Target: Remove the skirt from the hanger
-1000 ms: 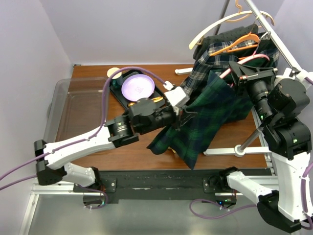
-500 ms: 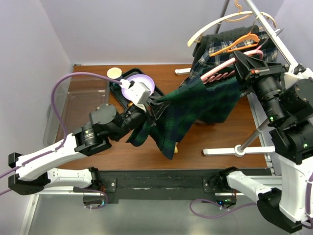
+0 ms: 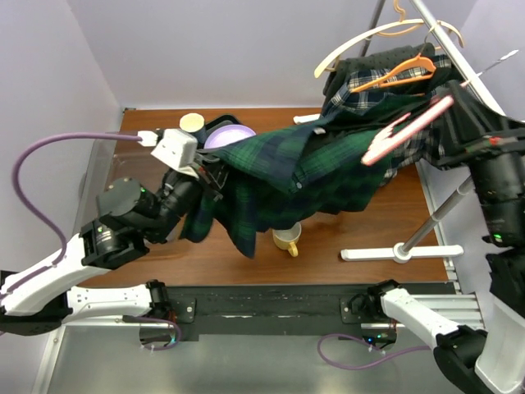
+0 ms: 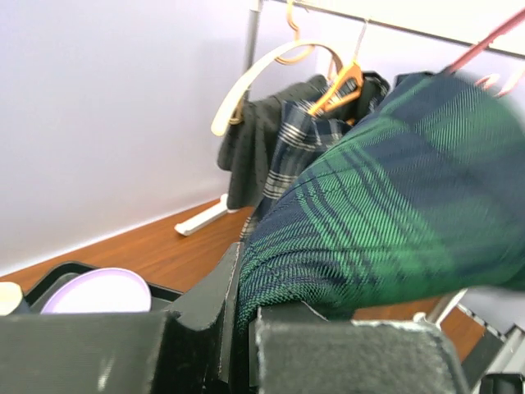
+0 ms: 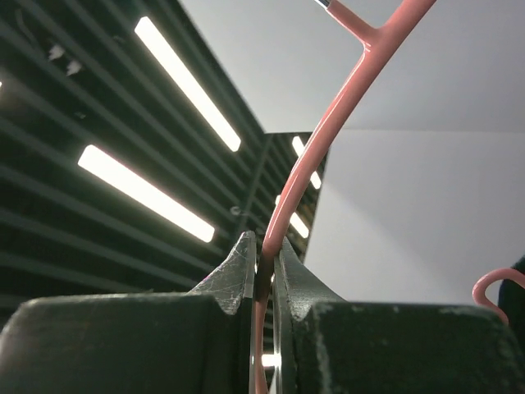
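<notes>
The skirt (image 3: 287,176) is dark green and navy plaid, stretched out above the table. My left gripper (image 4: 242,305) is shut on its left edge, and the cloth (image 4: 385,213) fills much of the right half of the left wrist view. The pink hanger (image 3: 406,127) is blurred, raised at the right above the skirt's far end. I cannot tell whether the skirt is still attached to it. My right gripper (image 5: 264,264) is shut on the hanger's pink rod (image 5: 324,139), seen against the ceiling.
A clothes rack at the back right carries a cream hanger (image 3: 369,37) and an orange hanger (image 3: 402,70) with a grey plaid garment (image 3: 353,92). Its white foot (image 3: 394,253) rests on the table. A yellow mug (image 3: 287,240), a purple plate (image 3: 234,135) on a black tray, and a clear bin (image 3: 102,180) stand nearby.
My left gripper has pulled the skirt left and back, spreading it out flat. The right arm has lifted the pink hanger up and right. The yellow mug has come into view.
</notes>
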Controlling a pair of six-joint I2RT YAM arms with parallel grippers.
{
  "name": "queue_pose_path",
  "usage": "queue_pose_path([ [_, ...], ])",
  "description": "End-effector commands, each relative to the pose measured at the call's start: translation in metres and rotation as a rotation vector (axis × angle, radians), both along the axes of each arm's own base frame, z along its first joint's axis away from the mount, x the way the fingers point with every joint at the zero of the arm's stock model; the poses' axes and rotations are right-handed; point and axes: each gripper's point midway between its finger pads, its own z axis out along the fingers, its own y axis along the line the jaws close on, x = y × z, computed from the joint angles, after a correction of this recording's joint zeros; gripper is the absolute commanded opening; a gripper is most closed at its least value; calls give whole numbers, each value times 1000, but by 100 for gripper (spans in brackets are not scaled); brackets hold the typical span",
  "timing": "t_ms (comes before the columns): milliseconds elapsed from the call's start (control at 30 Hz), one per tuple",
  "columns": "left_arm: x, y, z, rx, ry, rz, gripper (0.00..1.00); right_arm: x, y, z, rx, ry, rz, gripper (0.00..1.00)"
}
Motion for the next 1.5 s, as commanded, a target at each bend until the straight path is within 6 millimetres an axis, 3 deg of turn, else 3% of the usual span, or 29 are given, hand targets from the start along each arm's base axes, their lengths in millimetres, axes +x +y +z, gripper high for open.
queue_pose_path([
  [0, 0, 53, 48, -135, -64, 132, 0, -23, -21, 44, 57, -167, -82, 0],
  [167, 3, 79, 69, -163, -91, 224, 0, -17, -8, 40, 67, -170, -7, 0],
  [267, 10, 92, 67, -138, -92, 322, 0, -14, 0, 42, 91, -180, 52, 0],
  [333, 14, 89, 55, -121, -81, 335, 0, -15, 2, 48, 103, -201, 68, 0],
  [467, 13, 55, 41, -113, -79, 226, 0, -16, 11, 57, 105, -215, 124, 0],
  [600, 23, 19, 40, -66, -71, 197, 0, -8, 20, 53, 157, -181, 203, 0],
  [700, 34, 16, 41, -40, -75, 265, 0, -4, 25, 45, 181, -147, 252, 0],
  [767, 39, 27, 42, -25, -82, 341, 0, -10, 24, 46, 200, -154, 271, 0],
  [900, 40, 71, 42, -40, -73, 506, 0, -14, 25, 56, 218, -168, 299, 0],
  [1100, 19, 128, 75, -177, -92, 534, 0, -22, 25, 65, 218, -192, 312, 0],
  [1167, 14, 137, 86, -192, -104, 524, 0, -25, 24, 67, 210, -205, 308, 0],
  [1200, 9, 145, 102, -226, -119, 510, 0, -25, 25, 65, 194, -209, 300, 0],
  [1267, 7, 146, 113, -216, -134, 491, 0, -22, 27, 61, 169, -206, 290, 0],
  [1300, 2, 153, 129, -248, -154, 476, 0, -20, 29, 56, 133, -209, 274, 0],
  [1467, -1, 165, 161, -214, -218, 519, 0, -13, 31, 31, -42, -203, 161, 0],
])
